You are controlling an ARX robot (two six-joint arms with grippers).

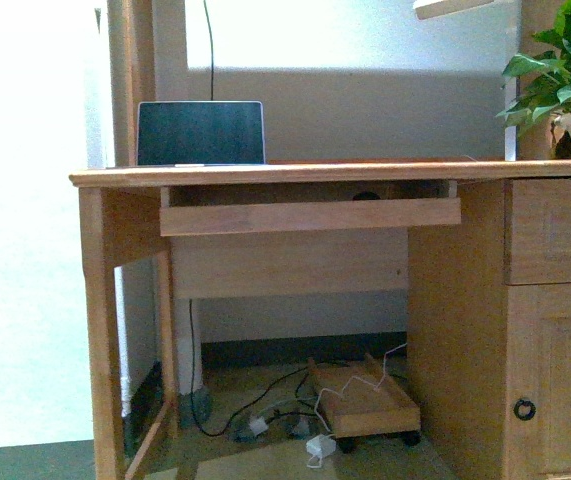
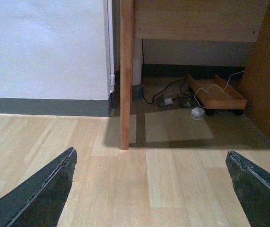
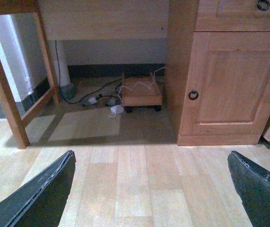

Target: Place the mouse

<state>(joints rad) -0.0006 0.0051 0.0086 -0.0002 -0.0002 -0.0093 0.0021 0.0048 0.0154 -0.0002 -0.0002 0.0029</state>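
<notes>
A small dark rounded shape just shows above the front lip of the pull-out tray under the desk top; it looks like the mouse, mostly hidden. Neither arm shows in the front view. My left gripper is open and empty, low over the wooden floor in front of the desk's left leg. My right gripper is open and empty, low over the floor in front of the open space under the desk.
An open laptop stands on the desk top at the left. A potted plant stands at the right. Under the desk lie a wheeled wooden stand, cables and white adapters.
</notes>
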